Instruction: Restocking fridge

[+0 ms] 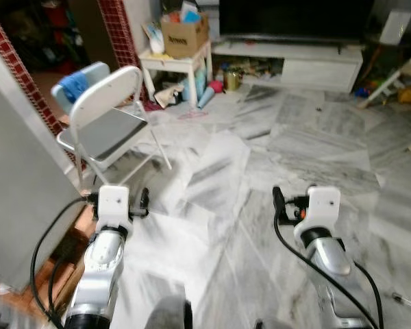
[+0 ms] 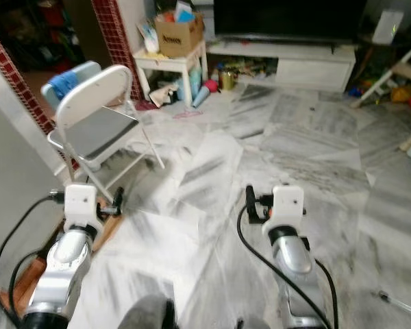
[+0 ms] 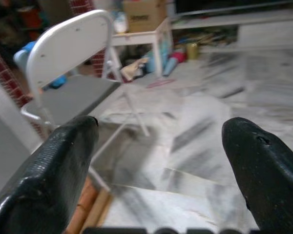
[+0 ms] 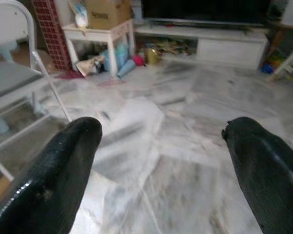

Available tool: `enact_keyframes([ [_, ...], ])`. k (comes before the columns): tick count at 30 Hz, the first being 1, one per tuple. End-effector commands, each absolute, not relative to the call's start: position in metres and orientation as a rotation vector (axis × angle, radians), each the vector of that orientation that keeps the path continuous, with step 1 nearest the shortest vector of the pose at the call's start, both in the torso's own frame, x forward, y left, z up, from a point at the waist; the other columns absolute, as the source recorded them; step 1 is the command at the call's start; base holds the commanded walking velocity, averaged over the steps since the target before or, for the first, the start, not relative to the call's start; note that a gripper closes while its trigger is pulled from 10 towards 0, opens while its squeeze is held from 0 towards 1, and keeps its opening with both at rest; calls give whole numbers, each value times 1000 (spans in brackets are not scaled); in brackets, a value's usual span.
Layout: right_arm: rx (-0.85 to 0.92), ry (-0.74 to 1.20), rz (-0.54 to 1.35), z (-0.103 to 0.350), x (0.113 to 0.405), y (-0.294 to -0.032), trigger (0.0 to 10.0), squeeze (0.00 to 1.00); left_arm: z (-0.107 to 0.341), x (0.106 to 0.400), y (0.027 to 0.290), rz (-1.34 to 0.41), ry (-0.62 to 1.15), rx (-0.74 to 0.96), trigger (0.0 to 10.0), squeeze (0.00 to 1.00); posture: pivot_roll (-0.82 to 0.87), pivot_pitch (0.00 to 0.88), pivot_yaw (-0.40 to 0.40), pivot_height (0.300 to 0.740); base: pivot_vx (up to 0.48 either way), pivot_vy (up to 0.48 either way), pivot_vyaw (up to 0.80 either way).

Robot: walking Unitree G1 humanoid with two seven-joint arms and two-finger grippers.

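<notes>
1. Both arms are held out low in front of the robot, over a grey-white marble floor [image 1: 301, 137]. Nothing is in either claw.
2. Left gripper [image 3: 158, 146] – fingers spread wide, seen in the left wrist view as two black pads [image 3: 63, 165] w/ open floor between them. It points toward a white folding chair [image 1: 106, 116].
3. Right gripper [image 4: 161, 146] – also wide open, empty; its fingertips [image 4: 263, 161] frame bare marble, and beyond that the TV stand.
4. The folding chair stands on the robot's left, grey seat [image 1: 109, 131], rounded white backrest. Behind it sits a light-blue chair [image 1: 79, 81], partly hidden.
5. At far left a large flat grey panel [image 1: 17, 185] runs along the edge of the head view – poss. the fridge side or door, but I cannot tell. No food or restock items can be made out near the grippers.
6. Red-tiled pillar [image 1: 116, 31] stands behind the chairs.
7. Small white side table [image 1: 175, 63] near the pillar carries a cardboard box [image 1: 185, 34]; bottles and clutter [image 1: 205, 89] lie on the floor beside its legs.
8. Long white TV stand [image 1: 294, 62] along the far wall, dark TV screen [image 1: 294, 17] above it.
9. Black cables [image 1: 294, 253] loop along both silver forearms.
10. Far right: toys and a white frame [image 1: 397, 75], blurred.
</notes>
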State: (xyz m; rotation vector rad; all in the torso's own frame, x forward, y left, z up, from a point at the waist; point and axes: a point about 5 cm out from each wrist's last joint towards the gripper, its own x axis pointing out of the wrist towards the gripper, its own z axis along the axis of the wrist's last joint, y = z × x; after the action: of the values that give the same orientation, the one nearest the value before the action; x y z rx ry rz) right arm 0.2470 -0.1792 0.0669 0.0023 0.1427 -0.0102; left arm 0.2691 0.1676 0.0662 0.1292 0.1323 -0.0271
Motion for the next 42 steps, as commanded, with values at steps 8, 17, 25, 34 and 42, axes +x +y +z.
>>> enact_keyframes([
  [8,9,121,9,70,247,-177,10000,0,65,269,168,-12,147,101,10000,0,-58,0,65,740,0,374,379],
  [17,11,118,23,72,250,-178,10000,0,64,267,174,36,144,114,10000,0,-55,0,53,740,0,480,799],
  [25,9,120,42,72,250,-177,10000,0,63,267,176,54,144,111,10000,0,-54,0,43,740,0,480,752],
  [34,28,142,86,69,255,-174,10000,0,64,261,179,118,117,123,10000,0,4,0,-27,740,0,267,51],
  [42,24,127,111,72,267,-169,10000,0,57,253,187,151,153,116,10000,0,20,0,-28,740,0,120,0],
])
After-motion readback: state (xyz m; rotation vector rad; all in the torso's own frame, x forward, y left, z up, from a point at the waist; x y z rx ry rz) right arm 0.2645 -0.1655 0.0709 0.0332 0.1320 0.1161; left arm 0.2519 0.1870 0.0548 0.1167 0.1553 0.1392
